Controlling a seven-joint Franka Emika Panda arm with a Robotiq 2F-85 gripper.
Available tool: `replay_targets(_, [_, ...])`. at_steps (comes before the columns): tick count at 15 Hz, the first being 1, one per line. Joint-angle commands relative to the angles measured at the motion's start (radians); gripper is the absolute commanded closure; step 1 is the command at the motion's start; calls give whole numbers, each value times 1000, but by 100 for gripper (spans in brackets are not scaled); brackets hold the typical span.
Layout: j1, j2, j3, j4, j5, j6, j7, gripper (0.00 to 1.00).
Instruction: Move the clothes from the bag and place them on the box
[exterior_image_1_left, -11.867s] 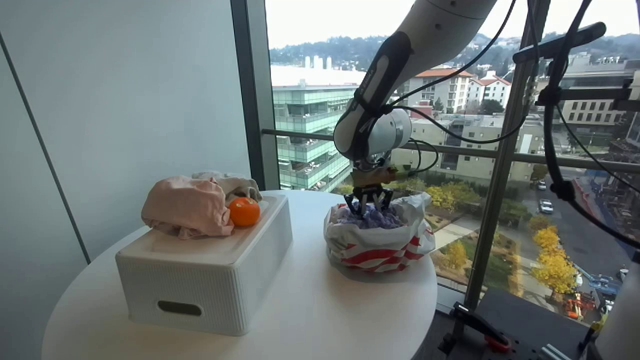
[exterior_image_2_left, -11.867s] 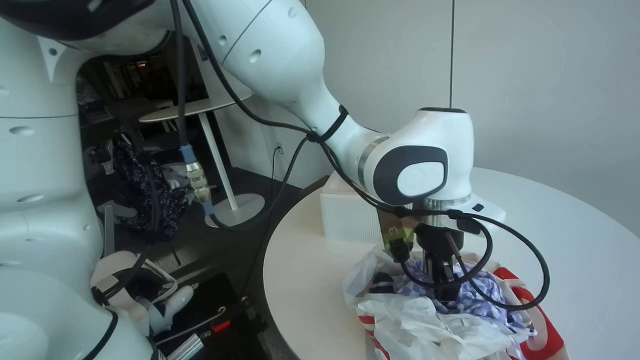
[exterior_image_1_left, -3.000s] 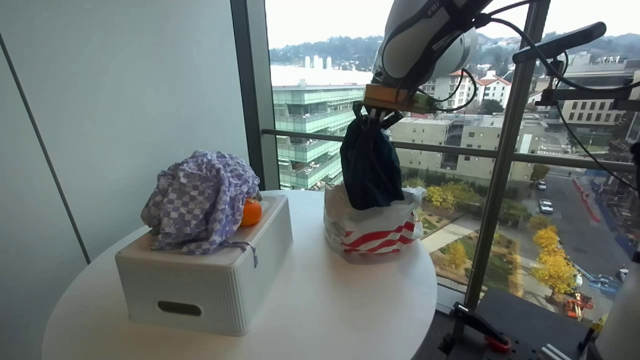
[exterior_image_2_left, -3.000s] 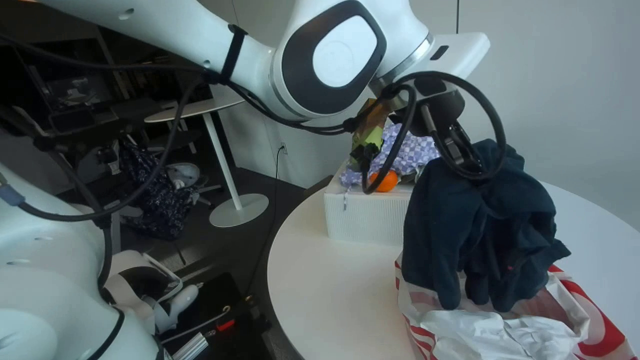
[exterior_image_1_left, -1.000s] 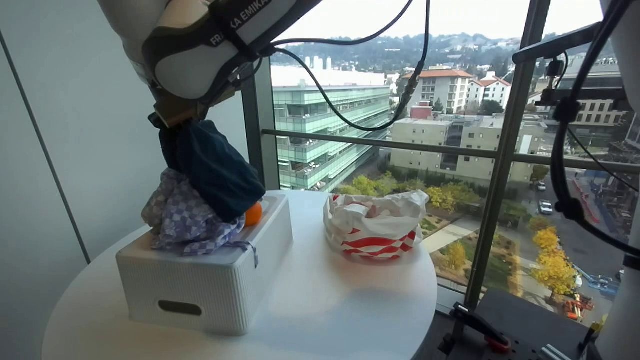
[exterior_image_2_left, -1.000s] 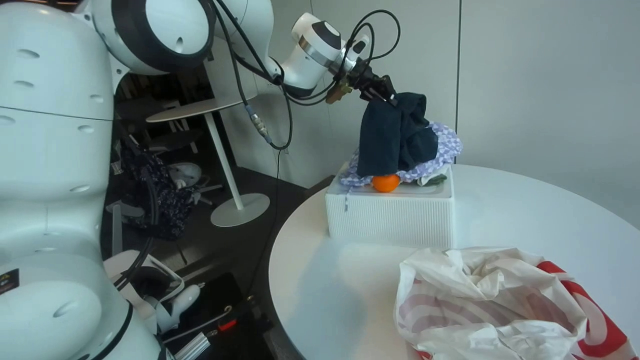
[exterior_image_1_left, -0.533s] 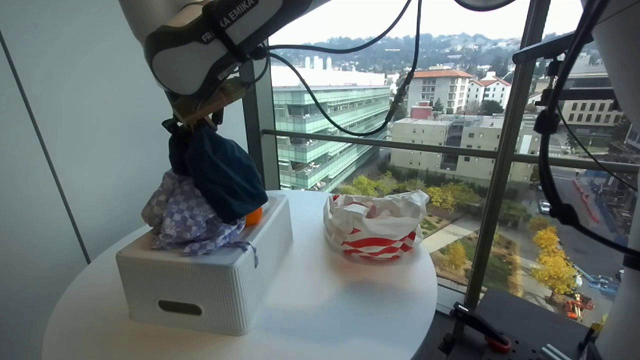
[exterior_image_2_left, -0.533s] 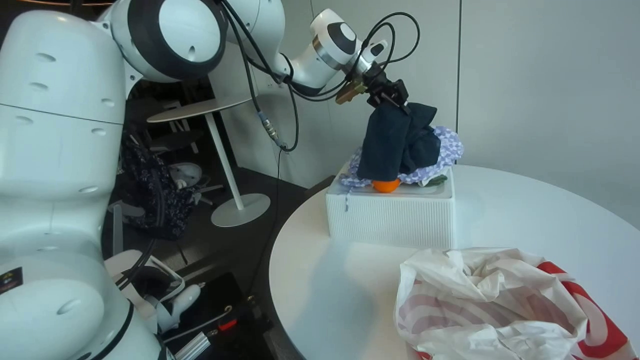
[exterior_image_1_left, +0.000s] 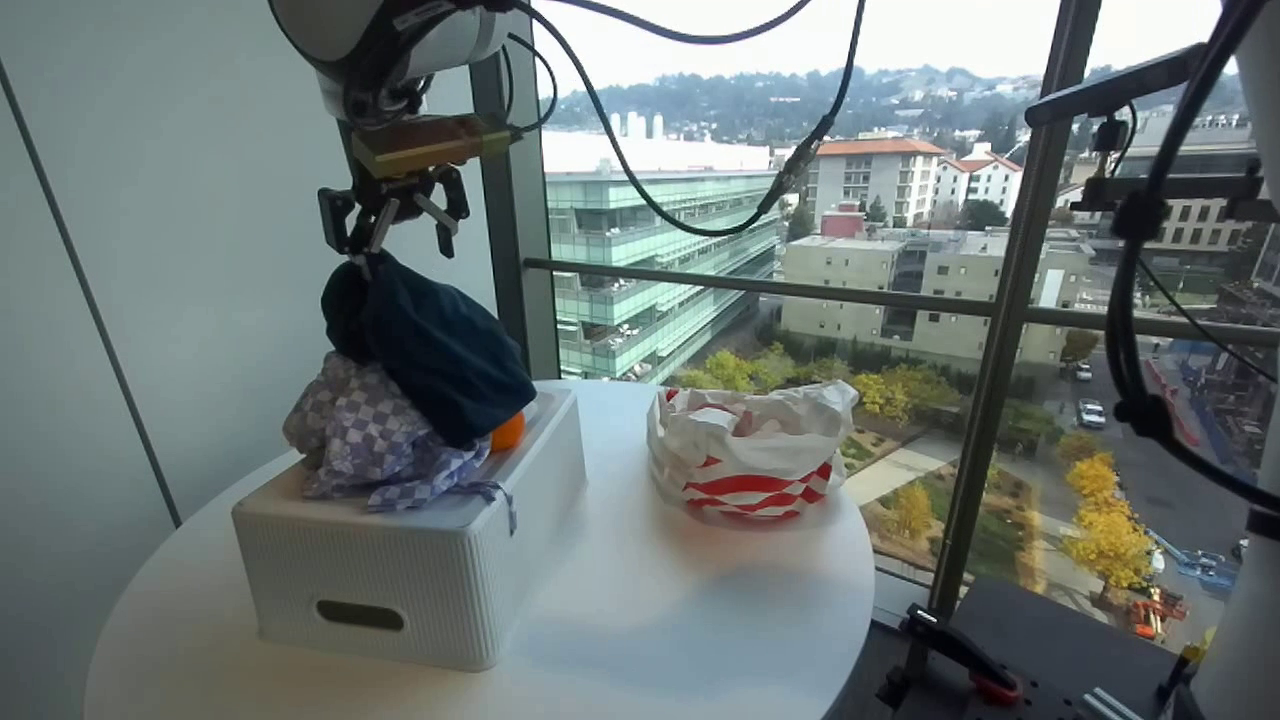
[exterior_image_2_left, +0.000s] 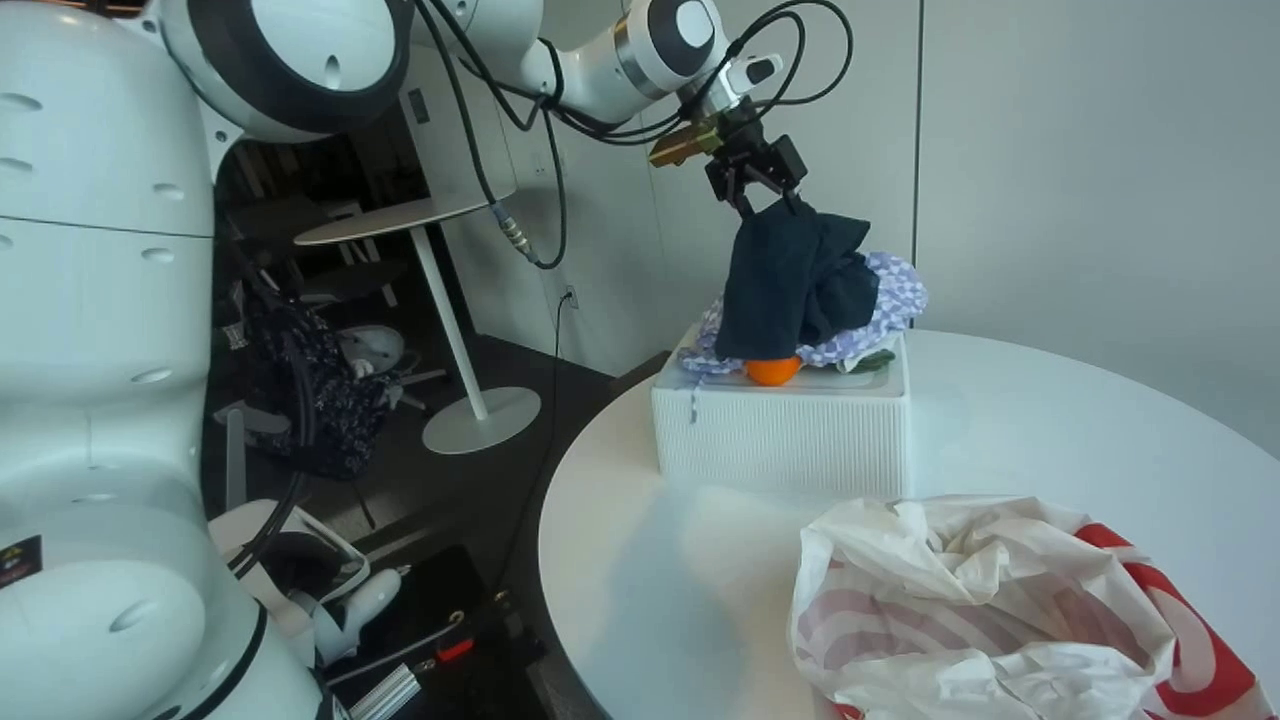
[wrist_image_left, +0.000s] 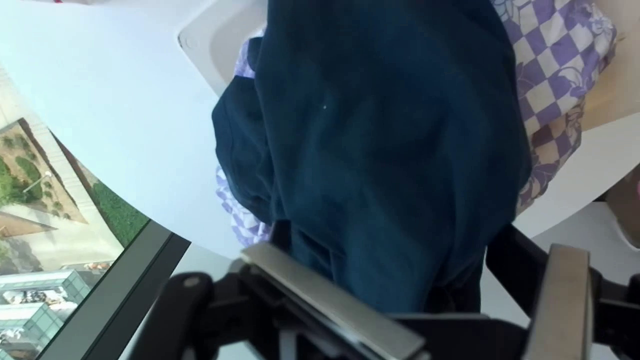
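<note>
The dark blue cloth (exterior_image_1_left: 440, 350) lies heaped over the purple checkered cloth (exterior_image_1_left: 380, 440) on top of the white ribbed box (exterior_image_1_left: 360, 570). Just above its peak my gripper (exterior_image_1_left: 400, 252) stands open, jaws spread wide. One fingertip overlaps the cloth's top edge in an exterior view; whether it touches, I cannot tell. In the wrist view the dark blue cloth (wrist_image_left: 390, 150) spreads below and between the parted fingers, pinched by neither. The white and red plastic bag (exterior_image_2_left: 900, 530) sits crumpled on the table, its mouth facing up.
An orange (exterior_image_2_left: 772, 372) rests on the box's edge, partly covered by cloth. Bits of white and green fabric (exterior_image_2_left: 868, 362) stick out beside it. The round white table (exterior_image_1_left: 650, 600) stands close to the window, and cables (exterior_image_1_left: 700, 232) loop from the arm.
The checkered cloth, then the dark blue one, went from the bag onto the box. During the last half second my jaws opened, letting go of the dark blue cloth, and the arm rose slightly.
</note>
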Motion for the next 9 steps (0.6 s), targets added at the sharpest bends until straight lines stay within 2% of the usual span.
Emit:
replay_targets(1, [-35,-121,-10,-55,137,-49,-71,0])
replay_targets(4, [-72,-195,-34,-92,194,-109,-66,1])
replay_targets(9, [-136,-327,-85,-215,211,-170,-43,0])
